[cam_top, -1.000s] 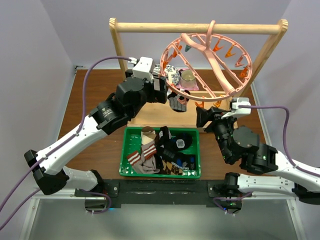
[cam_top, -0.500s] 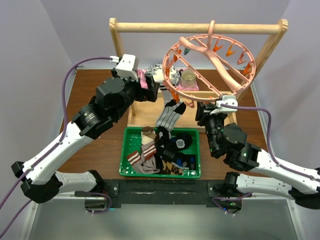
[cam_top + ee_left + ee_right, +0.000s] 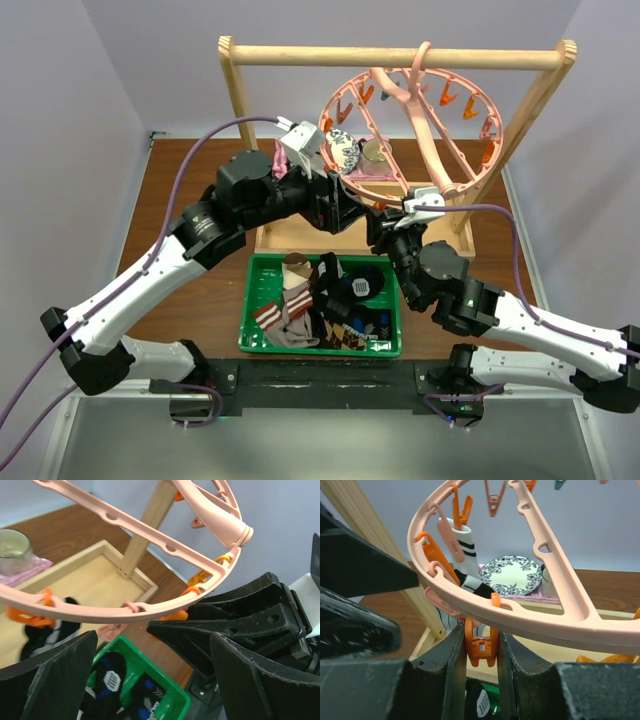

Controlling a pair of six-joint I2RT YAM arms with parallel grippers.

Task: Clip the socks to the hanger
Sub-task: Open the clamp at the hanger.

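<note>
The pink hanger [image 3: 428, 150] hangs tilted from the wooden rack. In the right wrist view my right gripper [image 3: 481, 632] is shut on an orange clip [image 3: 481, 647] under the hanger's rim [image 3: 555, 625]. A black-and-white striped sock [image 3: 465, 542] hangs from another clip further along the rim. My left gripper [image 3: 350, 210] stands open just below the rim [image 3: 150, 532], close beside the right gripper [image 3: 383, 225], with nothing between its fingers. Several more socks [image 3: 300, 300] lie in the green bin [image 3: 246, 300].
The wooden rack [image 3: 400, 55] stands on a shallow wooden tray [image 3: 300, 235]. Behind the ring are a patterned plate [image 3: 343, 150], a cup [image 3: 375, 152] and a pink cloth [image 3: 283, 158]. The green bin [image 3: 165, 687] sits right under both grippers.
My right gripper has moved left to the rim and closed on the orange clip. The left arm swung right under the ring. The hanger has turned a little.
</note>
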